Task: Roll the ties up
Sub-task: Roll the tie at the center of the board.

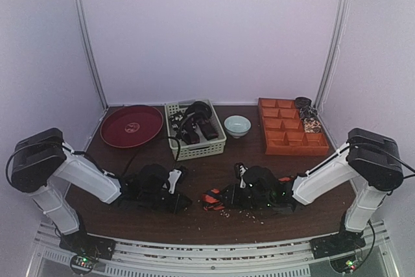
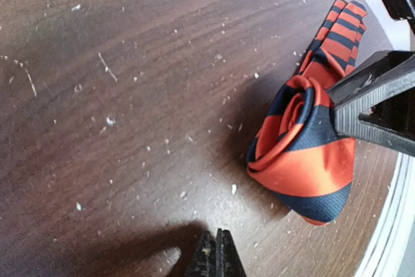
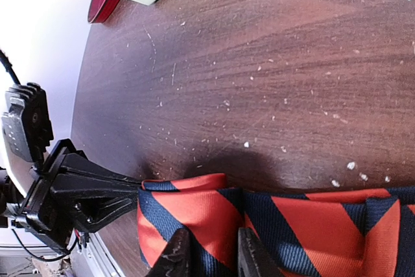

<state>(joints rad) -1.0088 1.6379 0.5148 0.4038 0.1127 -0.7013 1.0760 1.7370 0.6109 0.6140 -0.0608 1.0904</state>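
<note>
Part-rolled striped tie (image 2: 301, 154) near the table's (image 2: 130, 95) front edge.
The roll is clamped by the right gripper (image 3: 213, 254); the left gripper (image 2: 215, 257) is closed, empty, nearby. The coil could be undone if slick fabric slips.

The table (image 1: 259, 160) holds a red plate (image 1: 130, 128), white basket (image 1: 201, 153), bowl (image 1: 237, 125), orange tray (image 1: 295, 150), striped tie (image 1: 212, 198).

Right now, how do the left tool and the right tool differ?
The left tool is shut and empty; the right tool is clamped on the orange-red and black striped fabric necktie. The left tool's fingers meet; the right tool's stand apart with fabric between. Both sit low over the dark wooden table.
</note>
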